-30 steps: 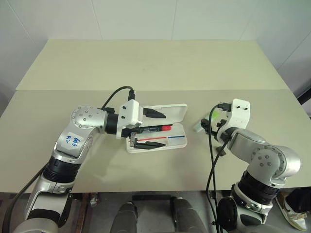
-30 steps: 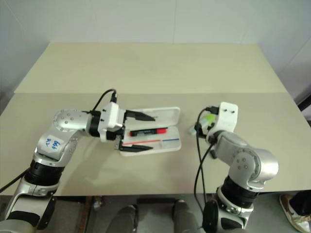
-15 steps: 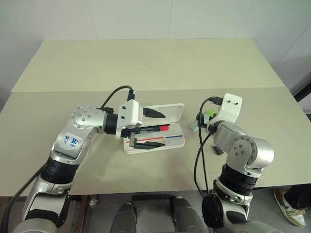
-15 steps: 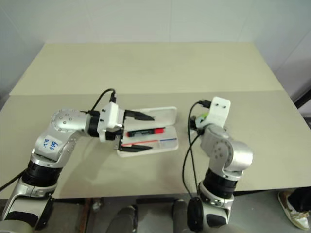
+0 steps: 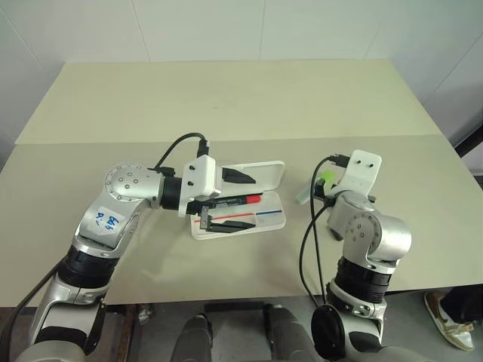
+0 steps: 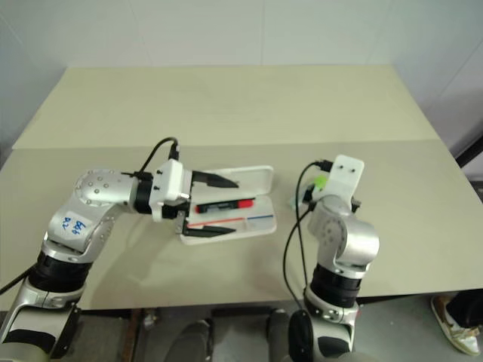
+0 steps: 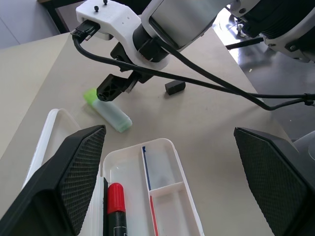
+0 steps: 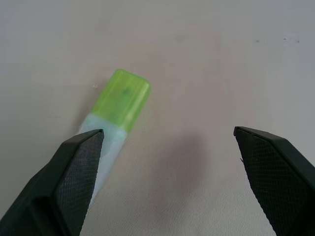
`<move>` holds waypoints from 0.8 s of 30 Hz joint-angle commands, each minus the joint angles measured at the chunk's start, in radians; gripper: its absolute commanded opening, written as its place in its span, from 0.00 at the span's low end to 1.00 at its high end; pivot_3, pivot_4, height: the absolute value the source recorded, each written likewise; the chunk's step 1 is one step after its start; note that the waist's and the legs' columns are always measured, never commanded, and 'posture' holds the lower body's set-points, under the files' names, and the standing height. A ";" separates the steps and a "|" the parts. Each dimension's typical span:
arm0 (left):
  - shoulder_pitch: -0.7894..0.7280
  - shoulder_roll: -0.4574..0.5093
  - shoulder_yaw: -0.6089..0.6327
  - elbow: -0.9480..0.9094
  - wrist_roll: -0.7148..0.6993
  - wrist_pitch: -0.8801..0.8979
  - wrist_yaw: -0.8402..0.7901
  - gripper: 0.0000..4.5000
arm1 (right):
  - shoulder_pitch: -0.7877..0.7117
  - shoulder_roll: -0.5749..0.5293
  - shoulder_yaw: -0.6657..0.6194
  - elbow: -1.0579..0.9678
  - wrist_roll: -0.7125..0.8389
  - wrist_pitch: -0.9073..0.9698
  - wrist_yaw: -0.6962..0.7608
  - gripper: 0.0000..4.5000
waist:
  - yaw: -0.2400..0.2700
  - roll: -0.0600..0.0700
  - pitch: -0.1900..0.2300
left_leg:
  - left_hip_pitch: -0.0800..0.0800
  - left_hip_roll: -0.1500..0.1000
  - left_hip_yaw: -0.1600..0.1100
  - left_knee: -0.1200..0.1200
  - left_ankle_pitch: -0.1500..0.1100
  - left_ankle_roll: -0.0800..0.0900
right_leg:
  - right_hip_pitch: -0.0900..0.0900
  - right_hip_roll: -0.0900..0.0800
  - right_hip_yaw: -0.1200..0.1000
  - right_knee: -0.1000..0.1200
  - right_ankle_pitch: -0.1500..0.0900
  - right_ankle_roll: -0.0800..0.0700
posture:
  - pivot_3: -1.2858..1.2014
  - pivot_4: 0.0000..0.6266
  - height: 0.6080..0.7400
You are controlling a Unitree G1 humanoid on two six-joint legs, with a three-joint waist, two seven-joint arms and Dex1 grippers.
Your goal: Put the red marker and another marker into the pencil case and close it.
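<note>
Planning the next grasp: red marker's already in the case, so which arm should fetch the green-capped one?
Right. The right gripper hangs open just above the green-capped marker on the table, while the left gripper is over the pencil case.

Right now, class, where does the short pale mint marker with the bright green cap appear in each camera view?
Left eye view: green-capped marker, right of the white pencil case.
Right eye view: right of the case, by the right gripper.
Left wrist view: upper left, beyond the case.
Right wrist view: left of centre.
Shared landmark: the case.

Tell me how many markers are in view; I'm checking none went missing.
2. The red marker lies in the open pencil case. The green-capped marker lies on the table, beside the case, under the right gripper.
</note>
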 commanded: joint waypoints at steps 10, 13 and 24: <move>0.019 0.015 0.033 -0.053 -0.027 0.009 0.020 1.00 | -0.091 0.183 -0.067 0.003 0.101 0.051 -0.027 1.00 | -0.001 0.000 0.000 | 0.000 0.000 0.000 -0.001 0.000 0.000 | 0.000 0.000 0.000 -0.001 0.000 0.000 | 0.52 0.24 1.00; 0.019 0.011 0.028 -0.050 -0.028 0.006 0.020 1.00 | -0.123 0.198 -0.072 0.018 0.132 0.078 -0.022 1.00 | -0.002 0.000 0.000 | 0.001 0.000 0.000 -0.002 0.000 0.000 | 0.000 0.000 0.000 -0.001 0.000 0.000 | 0.52 0.24 1.00; 0.022 0.007 0.022 -0.056 -0.029 0.002 0.025 1.00 | -0.131 0.240 -0.065 0.082 0.166 0.071 -0.077 1.00 | -0.001 0.000 0.000 | 0.001 0.000 0.000 -0.005 0.001 0.001 | 0.000 0.000 0.000 -0.002 -0.001 -0.001 | 0.52 0.24 1.00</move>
